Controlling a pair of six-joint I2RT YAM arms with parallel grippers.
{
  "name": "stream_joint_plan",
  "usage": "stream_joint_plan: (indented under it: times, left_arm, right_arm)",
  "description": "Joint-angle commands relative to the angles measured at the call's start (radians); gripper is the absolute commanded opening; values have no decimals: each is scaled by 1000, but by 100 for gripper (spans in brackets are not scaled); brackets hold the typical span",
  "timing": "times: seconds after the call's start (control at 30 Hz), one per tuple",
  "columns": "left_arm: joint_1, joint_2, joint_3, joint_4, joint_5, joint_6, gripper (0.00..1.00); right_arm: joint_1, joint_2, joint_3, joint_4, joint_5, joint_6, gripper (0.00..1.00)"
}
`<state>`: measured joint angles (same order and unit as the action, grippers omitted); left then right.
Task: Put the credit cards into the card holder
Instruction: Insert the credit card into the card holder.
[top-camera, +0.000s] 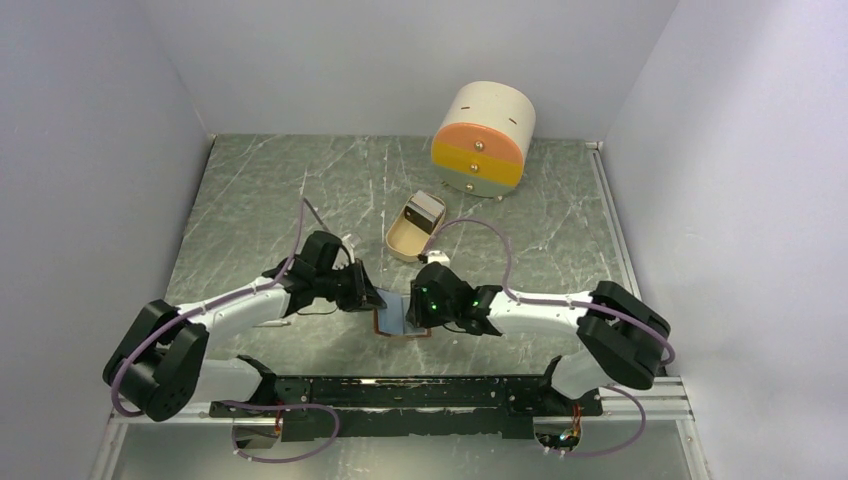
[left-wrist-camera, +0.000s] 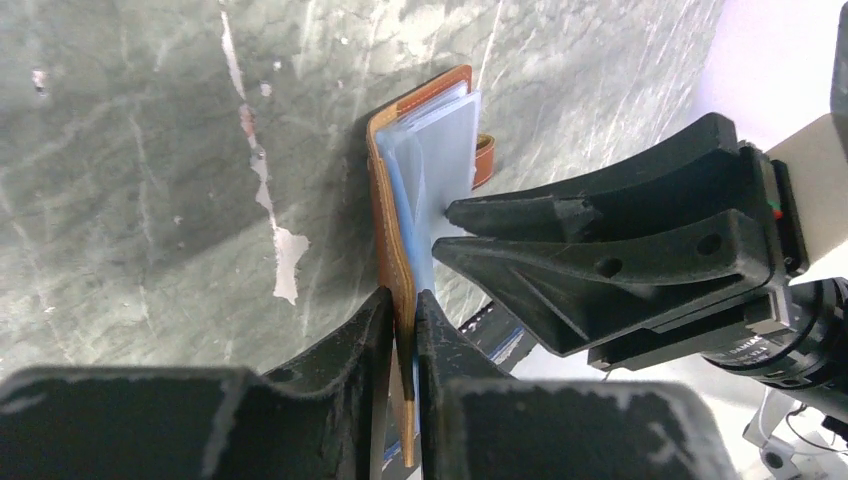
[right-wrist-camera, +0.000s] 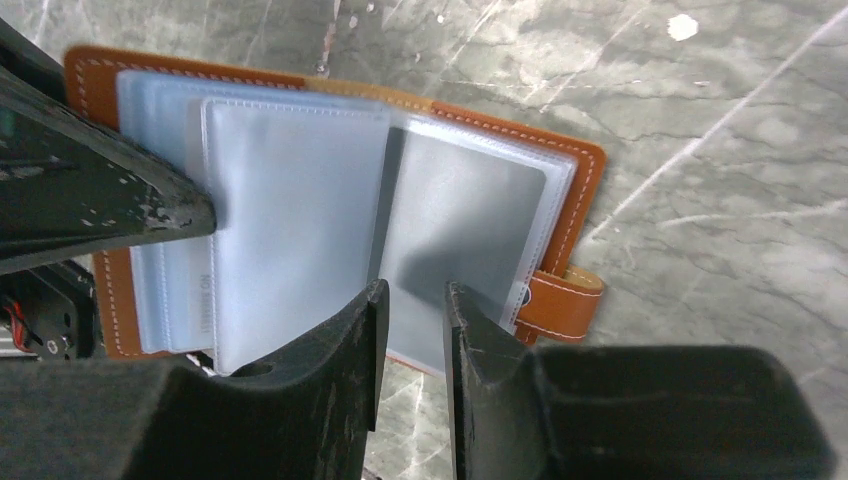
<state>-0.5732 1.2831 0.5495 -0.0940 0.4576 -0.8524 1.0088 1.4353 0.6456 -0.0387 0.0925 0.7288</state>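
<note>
Two sets of fingers on one little wallet: the card holder (right-wrist-camera: 470, 215) lies open on the bench (right-wrist-camera: 720, 120), clear pockets up. The left gripper (left-wrist-camera: 403, 305) pinches the leather cover at the holder's left edge, I reckon so it can't slide or flop shut. The right gripper (right-wrist-camera: 410, 300) hangs over the holder's middle, fingers slightly spread with nothing between them, probably to tease a pocket open. The credit cards (top-camera: 428, 208) look parked in a beige tray (top-camera: 398, 240) just beyond the holder.
</note>
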Motion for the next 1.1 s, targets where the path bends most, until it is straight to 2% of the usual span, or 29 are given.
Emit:
stream_joint_plan:
  times: [0.0, 0.07, 0.23, 0.33, 0.5, 0.63, 0.83, 0.97, 1.07]
  left_arm:
    - [51, -14, -49, 112, 105, -15, 21]
    - [69, -18, -62, 122, 126, -15, 31]
    - [92, -67, -83, 142, 150, -7, 44]
    - [95, -76, -94, 122, 129, 7, 46]
    - [95, -61, -135, 154, 118, 1, 40]
    - [95, -45, -133, 132, 95, 27, 36]
    - [95, -54, -109, 81, 61, 77, 21]
    - [95, -61, -118, 103, 99, 79, 17]
    - [95, -67, -121, 102, 118, 87, 17]
  right_arm:
    - [-3, 54, 30, 117, -76, -26, 30]
    - [-3, 70, 40, 146, -102, -25, 30]
    - [-4, 104, 57, 190, -134, -19, 30]
    - [-4, 131, 57, 228, -169, -2, 30]
    - [-3, 155, 57, 265, -206, 17, 30]
    - [-22, 97, 87, 145, -121, -55, 33]
    - [-102, -34, 153, -3, -43, -232, 46]
    - [-178, 4, 245, -45, 28, -403, 52]
    - [-229, 62, 323, -43, 35, -531, 58]
